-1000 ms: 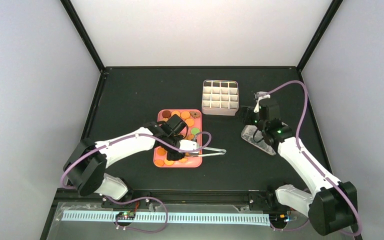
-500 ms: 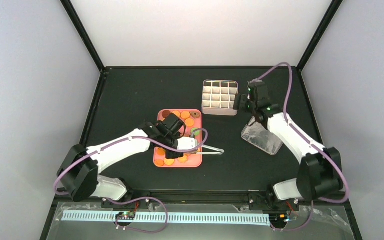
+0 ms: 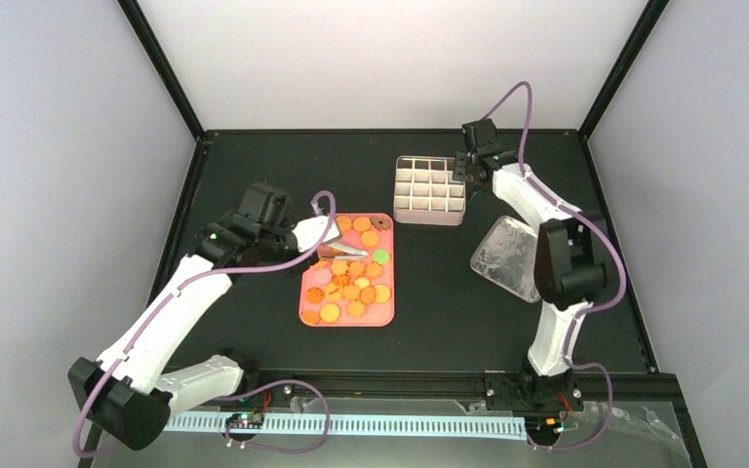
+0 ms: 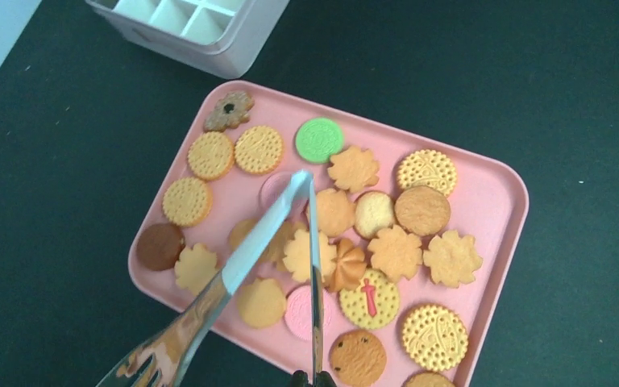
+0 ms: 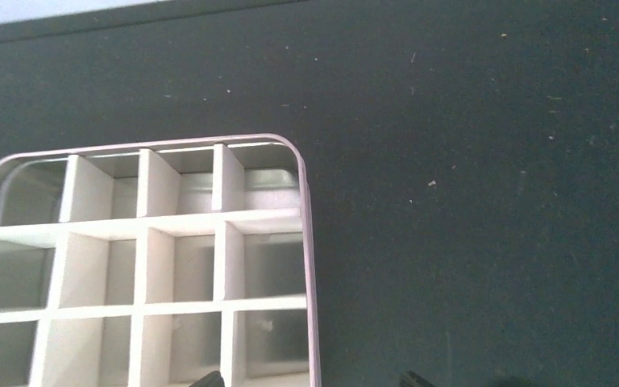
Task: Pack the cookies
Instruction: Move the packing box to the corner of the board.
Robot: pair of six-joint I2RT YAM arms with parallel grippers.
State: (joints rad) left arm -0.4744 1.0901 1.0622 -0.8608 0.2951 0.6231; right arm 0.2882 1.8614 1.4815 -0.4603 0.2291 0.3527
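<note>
Pink tray (image 4: 492,201) sits mid-frame in the top view and holds all the cookies (image 4: 395,251), mostly orange. A green cookie (image 4: 319,139) lies near the tray's upper edge in the left wrist view. The left gripper (image 3: 320,232), at the tray's upper-left corner in the top view, is clenched on metal tongs (image 4: 262,234). The tongs' blades are squeezed together, with the tips over a pink cookie (image 4: 270,184); whether they touch it I cannot tell. A white box (image 5: 177,219) stands to the upper right of the tray. The right gripper (image 3: 466,174) hangs at the box's right side, released, its jaws apart astride the right wall.
</note>
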